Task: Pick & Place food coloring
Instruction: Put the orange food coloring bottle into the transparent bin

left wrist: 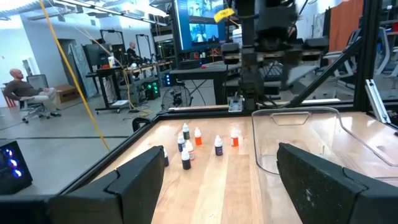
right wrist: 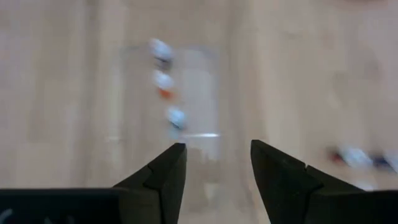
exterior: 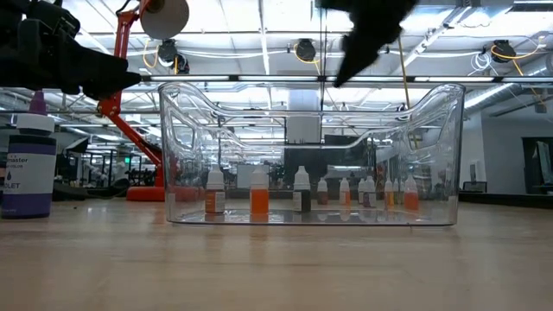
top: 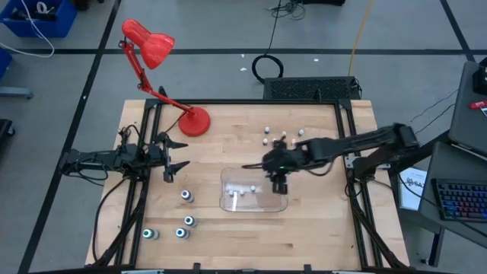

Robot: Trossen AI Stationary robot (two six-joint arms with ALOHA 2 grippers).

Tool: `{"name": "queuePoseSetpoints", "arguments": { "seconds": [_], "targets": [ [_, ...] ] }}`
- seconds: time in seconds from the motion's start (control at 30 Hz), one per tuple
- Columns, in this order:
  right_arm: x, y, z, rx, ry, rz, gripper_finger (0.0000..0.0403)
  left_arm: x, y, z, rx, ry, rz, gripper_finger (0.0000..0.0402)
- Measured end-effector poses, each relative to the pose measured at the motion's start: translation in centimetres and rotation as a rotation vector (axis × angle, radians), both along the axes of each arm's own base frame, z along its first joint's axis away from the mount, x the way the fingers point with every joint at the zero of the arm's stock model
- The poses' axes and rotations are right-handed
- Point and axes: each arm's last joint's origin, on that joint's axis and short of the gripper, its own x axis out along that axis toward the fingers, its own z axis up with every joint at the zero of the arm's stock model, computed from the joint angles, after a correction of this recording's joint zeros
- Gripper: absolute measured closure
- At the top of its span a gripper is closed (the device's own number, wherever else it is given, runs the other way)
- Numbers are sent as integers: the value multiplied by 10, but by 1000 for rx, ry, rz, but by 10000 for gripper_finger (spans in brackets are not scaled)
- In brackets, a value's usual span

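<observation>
The left tool (top: 169, 156) waits at the 9 o'clock edge of the worktop (top: 319, 228), its fingers (left wrist: 134, 180) spread apart and empty. Toward 7 o'clock from the middle stand the four larger bottles (top: 186, 196), one with a purple top, well apart from the tray.

At the centre sits the clear plastic tray (top: 228, 204). Three small food coloring bottles (exterior: 259, 194) stand upright inside it, toward its 9 o'clock half; the right wrist view shows them as a short row (right wrist: 165, 84) below the camera. The right tool (top: 278, 183) hangs above the tray's 3 o'clock half, fingers (right wrist: 165, 174) parted with nothing between them, so it looks released over the tray.

At 12 o'clock from the tray the remaining small bottles (top: 283, 135) stand in a loose cluster, not yet moved, so most of the job looks undone.

The risks, as I judge them: the bottles are tiny, light and tall for their base, so a finger arriving slightly off line at the cluster would likely topple a neighbour or send it rolling. A bottle let go from too high over the tray could bounce and knock down those already inside. The tray is light and clear, and a tool dipping low could catch its wall and shove it across the worktop
</observation>
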Motion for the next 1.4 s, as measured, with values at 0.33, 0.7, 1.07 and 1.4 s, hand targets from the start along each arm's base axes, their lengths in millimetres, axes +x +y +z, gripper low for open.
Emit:
{"name": "queuePoseSetpoints", "arguments": {
  "seconds": [0.33,0.7,1.07,1.4],
  "targets": [
    [-78,-36,-8,54,64,-429,232,0,0,0,0,0,0,96],
    [-84,-69,-62,163,299,-538,232,0,0,0,0,0,0,96],
    [-80,-67,-90,235,239,-462,232,0,0,0,0,-1,0,96],
    [-80,-67,-99,229,208,-442,232,0,0,0,0,-1,0,96]
  ]
}}
